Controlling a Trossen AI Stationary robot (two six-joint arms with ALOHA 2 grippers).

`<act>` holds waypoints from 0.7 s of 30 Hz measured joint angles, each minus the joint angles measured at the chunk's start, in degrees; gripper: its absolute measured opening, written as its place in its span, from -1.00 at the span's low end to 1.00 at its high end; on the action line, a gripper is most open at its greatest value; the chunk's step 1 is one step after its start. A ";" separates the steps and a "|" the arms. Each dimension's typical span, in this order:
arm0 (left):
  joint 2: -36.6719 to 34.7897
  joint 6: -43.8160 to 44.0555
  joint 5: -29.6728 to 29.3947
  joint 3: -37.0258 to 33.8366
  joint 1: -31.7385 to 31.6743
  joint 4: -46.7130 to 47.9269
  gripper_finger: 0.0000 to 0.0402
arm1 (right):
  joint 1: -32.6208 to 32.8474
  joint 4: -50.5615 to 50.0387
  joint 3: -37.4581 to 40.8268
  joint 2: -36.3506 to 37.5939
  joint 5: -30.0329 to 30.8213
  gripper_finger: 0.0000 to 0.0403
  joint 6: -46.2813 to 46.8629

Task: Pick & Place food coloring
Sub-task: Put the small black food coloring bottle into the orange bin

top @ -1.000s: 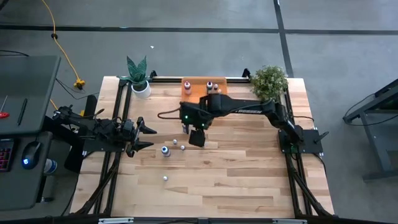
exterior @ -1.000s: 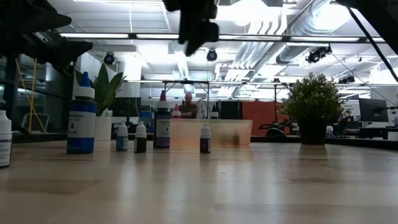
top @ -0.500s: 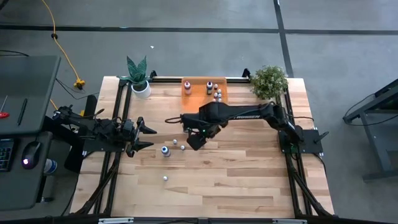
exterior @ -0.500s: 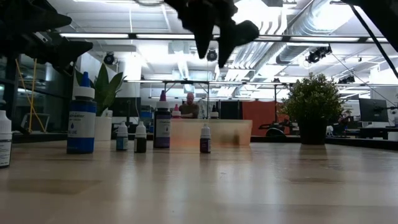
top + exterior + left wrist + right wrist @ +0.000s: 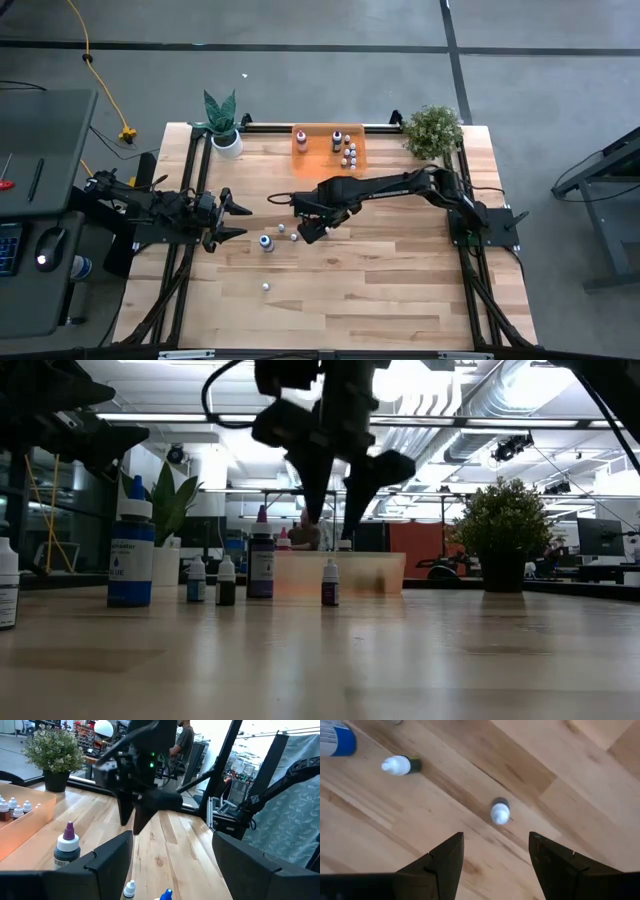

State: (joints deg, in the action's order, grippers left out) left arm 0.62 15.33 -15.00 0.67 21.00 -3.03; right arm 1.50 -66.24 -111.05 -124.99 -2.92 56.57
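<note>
Several food coloring bottles stand upright on the wooden table. A blue one (image 5: 265, 242) and two tiny white-capped droppers (image 5: 281, 228) (image 5: 294, 237) are near the middle, and one more (image 5: 265, 286) is nearer the front edge. Others sit in the orange tray (image 5: 328, 150). My right gripper (image 5: 303, 233) (image 5: 335, 520) is open and points down. It hovers above a tiny dropper (image 5: 500, 812) (image 5: 330, 582) without touching it. My left gripper (image 5: 246, 221) (image 5: 172, 840) is open and waits at the table's left side, left of the blue bottle.
A small potted plant (image 5: 222, 125) stands at the far left corner and a bushy one (image 5: 433, 130) at the far right. A taller dark bottle with a purple cap (image 5: 261, 565) and the blue bottle (image 5: 131, 555) stand left of the right gripper. Bare wood lies toward the near and right edges.
My right gripper has come down from high above the table toward the tiny droppers. It has also shifted slightly toward the table's right and near edge as the arm stretched out lower. No bottle has moved.
</note>
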 joint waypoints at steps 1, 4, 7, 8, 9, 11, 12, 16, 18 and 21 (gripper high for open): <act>0.00 0.00 0.00 0.00 0.02 0.00 0.35 | 0.00 0.79 0.71 0.00 -0.10 0.05 0.02; 0.00 0.00 0.00 0.00 0.00 0.00 0.35 | 0.02 4.02 2.88 0.00 -0.62 0.05 0.29; 0.00 0.00 0.00 0.00 0.01 0.00 0.35 | 0.02 5.90 4.67 0.00 -0.81 0.05 1.15; 0.00 0.00 0.00 0.00 0.01 0.00 0.35 | 0.02 6.14 5.34 0.00 -0.81 0.05 1.38; 0.00 0.00 0.00 0.00 0.01 0.00 0.35 | 0.02 6.61 6.15 0.00 -0.67 0.05 1.51; 0.00 0.00 0.00 0.00 0.02 0.00 0.35 | -0.01 8.51 7.59 -0.01 -0.66 0.05 1.54; 0.00 0.00 0.00 0.00 0.02 0.00 0.35 | -0.07 8.90 7.99 -0.04 -0.66 0.05 1.56; 0.00 0.00 0.00 0.00 0.00 0.00 0.35 | -0.41 9.57 8.69 -0.02 -0.48 0.05 1.56; 0.00 0.00 0.00 0.00 0.01 0.00 0.35 | -0.67 9.43 8.88 -0.02 -0.42 0.05 1.57; 0.00 0.00 0.00 0.00 0.00 0.00 0.35 | -1.00 9.69 8.83 -0.02 0.00 0.05 1.54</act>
State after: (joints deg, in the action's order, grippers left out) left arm 0.62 15.33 -15.00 0.67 21.00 -3.03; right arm 0.49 -56.55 -102.21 -125.01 -2.91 58.11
